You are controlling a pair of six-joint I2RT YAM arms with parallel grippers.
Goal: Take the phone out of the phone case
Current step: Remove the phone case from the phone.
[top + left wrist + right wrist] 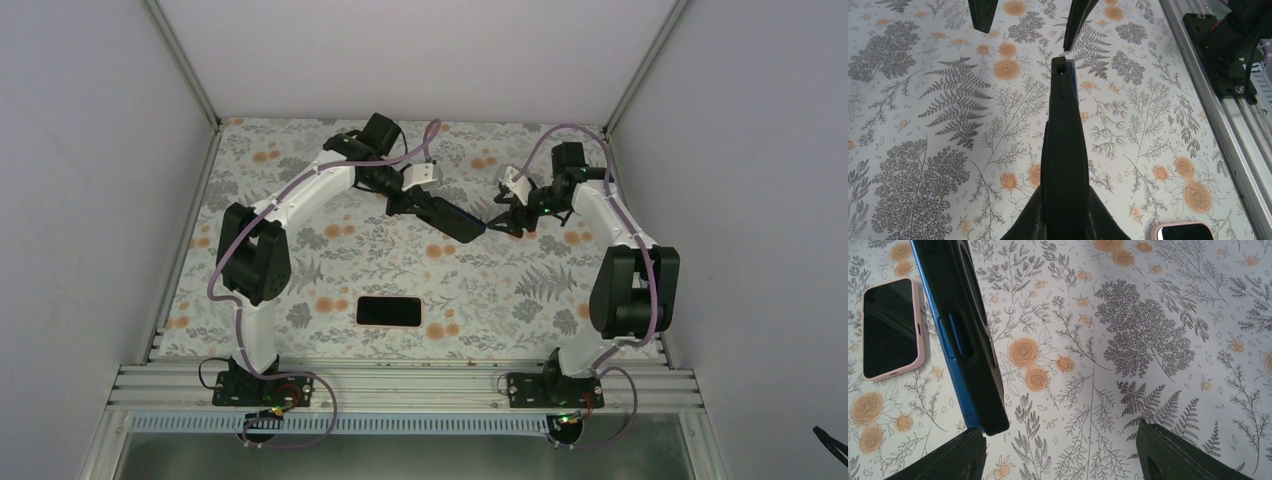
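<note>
Another phone (pixel 388 311), with a pink edge, lies flat on the table, dark screen up; its corner also shows in the left wrist view. My left gripper (pixel 425 205) is shut on the black phone case with the blue phone in it, and holds it in the air, seen edge-on as the black slab (pixel 1064 125) between the left gripper (pixel 1066 197) fingers. My right gripper (pixel 1060 455) is open. The slab's free end sits just inside its left finger (pixel 955 457). In the overhead view the right gripper (pixel 503 215) faces the slab's tip.
The table is covered by a floral cloth (pixel 330 270). White walls close in the left, right and back. An aluminium rail (pixel 400 385) runs along the near edge with both arm bases on it.
</note>
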